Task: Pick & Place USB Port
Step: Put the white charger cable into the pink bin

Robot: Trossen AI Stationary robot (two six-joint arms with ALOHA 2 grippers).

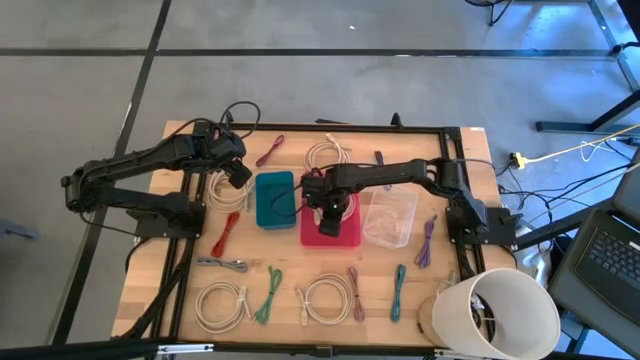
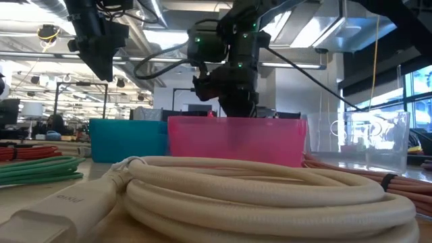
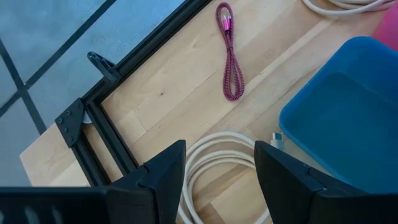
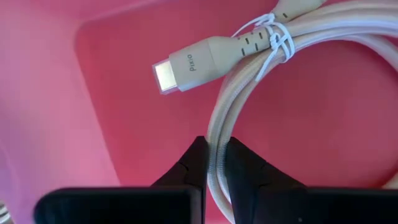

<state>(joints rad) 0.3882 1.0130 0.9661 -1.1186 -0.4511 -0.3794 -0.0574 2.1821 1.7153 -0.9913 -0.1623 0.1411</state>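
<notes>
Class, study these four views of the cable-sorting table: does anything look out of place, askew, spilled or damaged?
Nothing stands out. The coiled and folded cables lie tidily on the table; the blue bin, pink bin and clear bin sit upright side by side. The right gripper holds a white cable over the pink bin, jaws shut.

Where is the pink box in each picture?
High view: the pink box sits mid-table, under the right hand.
Low view: centre, between the blue box and the clear box.
Left wrist view: only a pink sliver at the upper right edge.
Right wrist view: its floor fills the picture, behind the held white cable.
Shared landmark: the blue box beside it.
</notes>
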